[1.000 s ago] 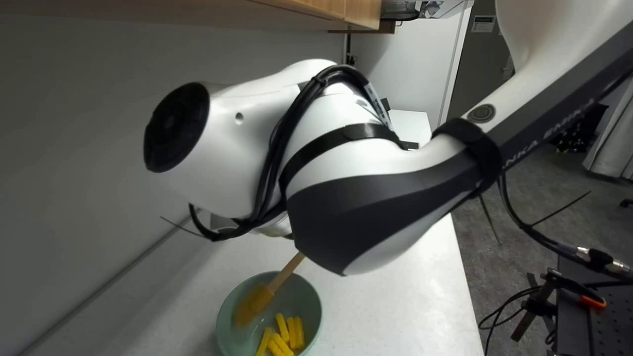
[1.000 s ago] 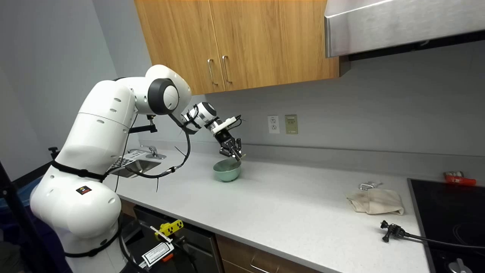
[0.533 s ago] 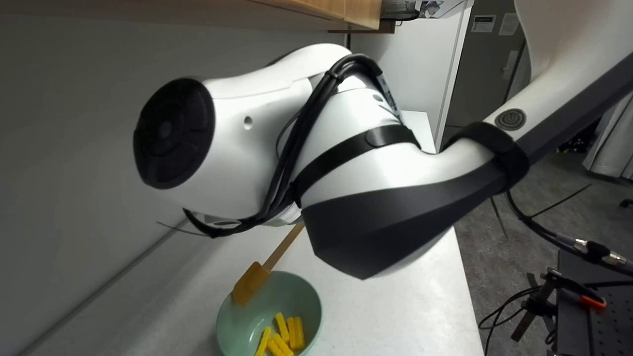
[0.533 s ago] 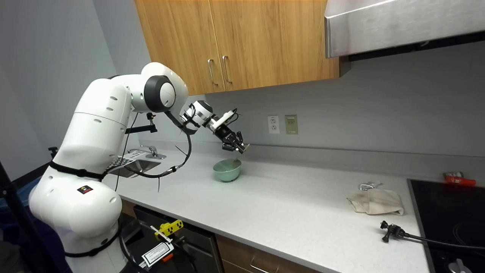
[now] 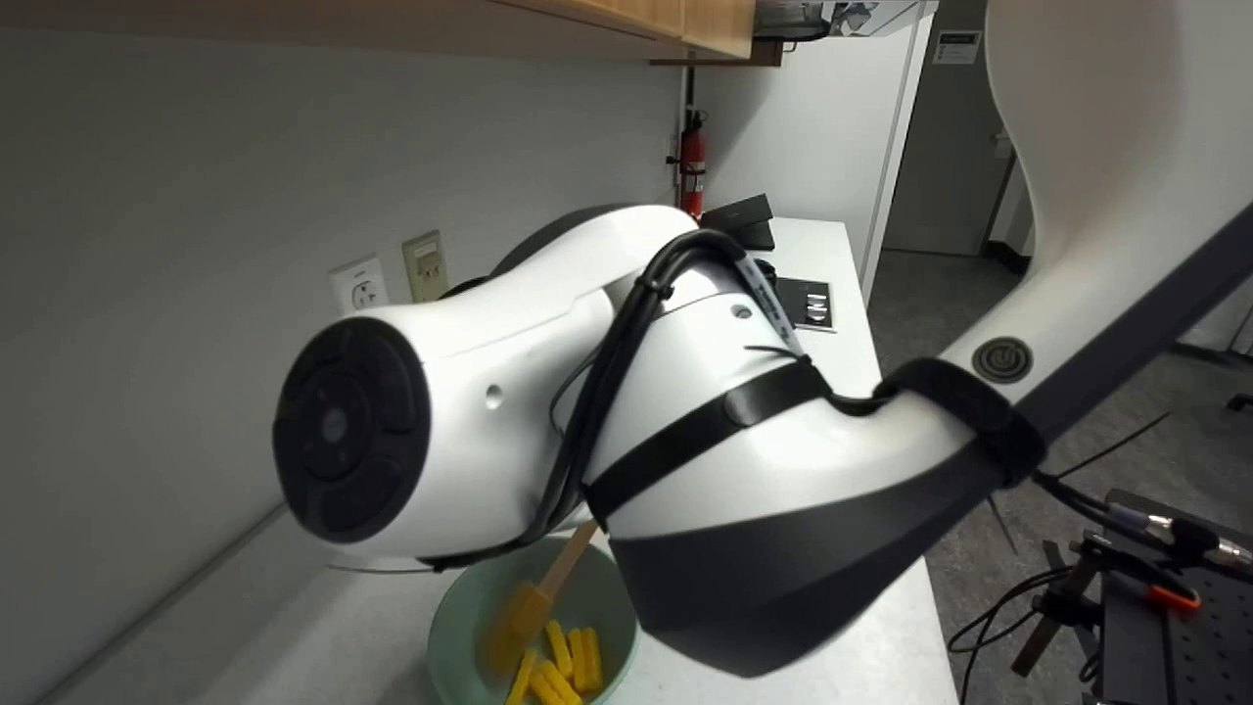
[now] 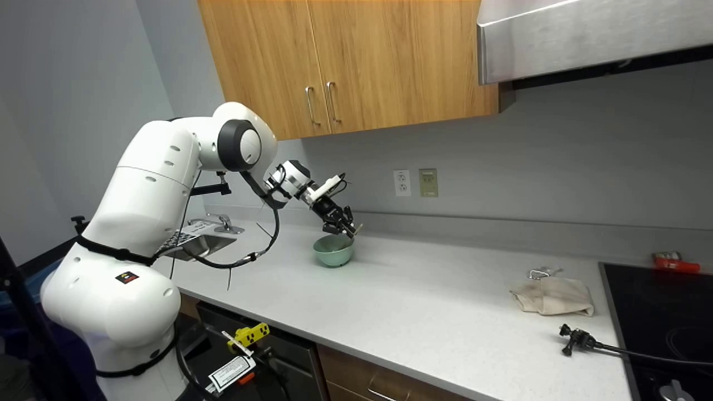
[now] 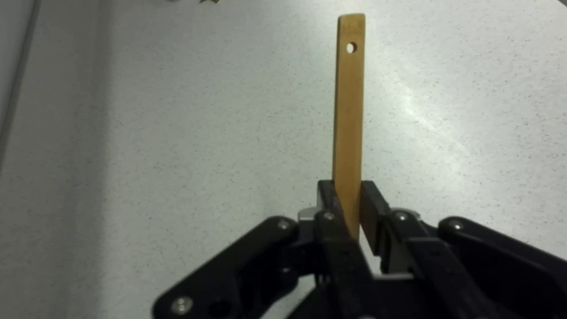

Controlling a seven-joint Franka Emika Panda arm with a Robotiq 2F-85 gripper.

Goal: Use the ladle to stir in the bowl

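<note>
Gripping: my fingers clamp the spatula by its handle.
Bowl: spatula's blurred head inside.
Sticks: yellow, also inside, near the head.

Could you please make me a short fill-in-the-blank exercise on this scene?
The gripper holds the spatula by its ____.
The pieces in the bowl are coloured ____.
Of bowl and cloth, the one nearer the cooktop is the ____.
Missing words: handle; yellow; cloth.
</note>
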